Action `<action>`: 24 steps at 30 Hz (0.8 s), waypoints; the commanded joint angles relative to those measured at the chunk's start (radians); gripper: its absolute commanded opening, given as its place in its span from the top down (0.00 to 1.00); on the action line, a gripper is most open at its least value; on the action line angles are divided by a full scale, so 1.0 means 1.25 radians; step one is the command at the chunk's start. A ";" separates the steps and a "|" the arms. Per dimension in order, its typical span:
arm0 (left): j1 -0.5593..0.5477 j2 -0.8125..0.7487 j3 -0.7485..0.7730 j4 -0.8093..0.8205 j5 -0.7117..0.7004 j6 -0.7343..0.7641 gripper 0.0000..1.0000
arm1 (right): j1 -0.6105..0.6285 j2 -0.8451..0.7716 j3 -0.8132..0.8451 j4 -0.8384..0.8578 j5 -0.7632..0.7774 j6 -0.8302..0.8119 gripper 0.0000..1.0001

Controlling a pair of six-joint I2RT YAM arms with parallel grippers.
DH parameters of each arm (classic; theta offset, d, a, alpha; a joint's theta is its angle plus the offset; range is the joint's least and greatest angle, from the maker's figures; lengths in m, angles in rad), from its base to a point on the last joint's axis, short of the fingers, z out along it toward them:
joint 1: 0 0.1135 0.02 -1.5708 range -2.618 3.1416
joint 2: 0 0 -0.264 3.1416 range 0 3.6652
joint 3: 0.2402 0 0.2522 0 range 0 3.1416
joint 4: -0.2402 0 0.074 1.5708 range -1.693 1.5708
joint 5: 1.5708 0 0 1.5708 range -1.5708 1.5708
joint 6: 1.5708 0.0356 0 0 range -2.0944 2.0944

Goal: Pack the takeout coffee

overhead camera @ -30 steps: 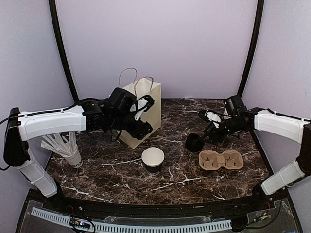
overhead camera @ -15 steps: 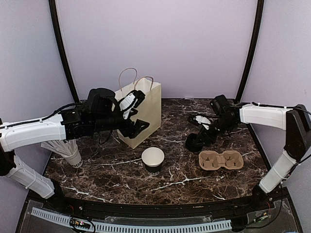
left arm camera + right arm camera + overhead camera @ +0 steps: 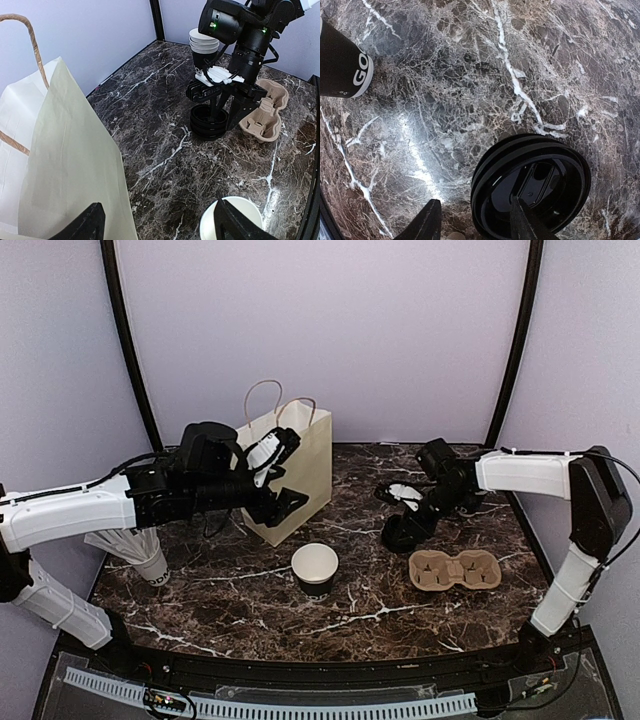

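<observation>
A stack of round black lids (image 3: 400, 533) (image 3: 530, 192) (image 3: 209, 121) lies right of centre. My right gripper (image 3: 410, 523) (image 3: 475, 217) is open and straddles the stack's rim, one finger inside the top lid, the other outside and clear of it. A lidless paper cup (image 3: 315, 566) (image 3: 231, 220) (image 3: 340, 65), white inside with a dark wall, stands near the front. The tan two-hole tray (image 3: 455, 569) (image 3: 265, 112) is to the right, with nothing in it. Stacked white cups (image 3: 204, 42) stand behind the right arm. My left gripper (image 3: 283, 480) (image 3: 160, 225) hangs open with nothing in it, beside the bag.
The cream handled paper bag (image 3: 297, 468) (image 3: 65, 165) stands upright at the back, left of centre. A white cup of paper-wrapped sticks (image 3: 135, 545) sits at the far left. Dark marble table (image 3: 250, 600) runs to a raised front edge.
The right gripper has swung left and come down onto the lid stack, its jaws narrowing. The left arm drew back to the left early on and has held still since.
</observation>
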 commanded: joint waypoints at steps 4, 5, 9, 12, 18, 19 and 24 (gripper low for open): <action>-0.002 -0.008 0.006 -0.008 0.006 0.013 0.22 | 0.026 0.025 0.036 -0.014 0.027 0.010 0.58; -0.002 -0.006 0.007 -0.008 0.008 0.013 0.22 | 0.026 0.027 0.038 -0.015 0.027 0.011 0.61; -0.002 0.002 0.012 -0.017 0.017 0.009 0.22 | 0.026 0.036 0.043 -0.018 0.036 0.015 0.67; -0.002 0.002 0.014 -0.019 0.017 0.009 0.22 | 0.027 0.047 0.050 -0.022 0.040 0.018 0.70; -0.002 0.001 0.013 -0.020 0.017 0.010 0.23 | 0.027 0.060 0.057 -0.014 0.068 0.032 0.74; -0.002 0.002 0.014 -0.021 0.016 0.011 0.23 | 0.027 0.062 0.057 -0.012 0.074 0.034 0.75; -0.003 0.002 0.014 -0.022 0.019 0.010 0.23 | 0.027 0.062 0.063 -0.014 0.084 0.040 0.82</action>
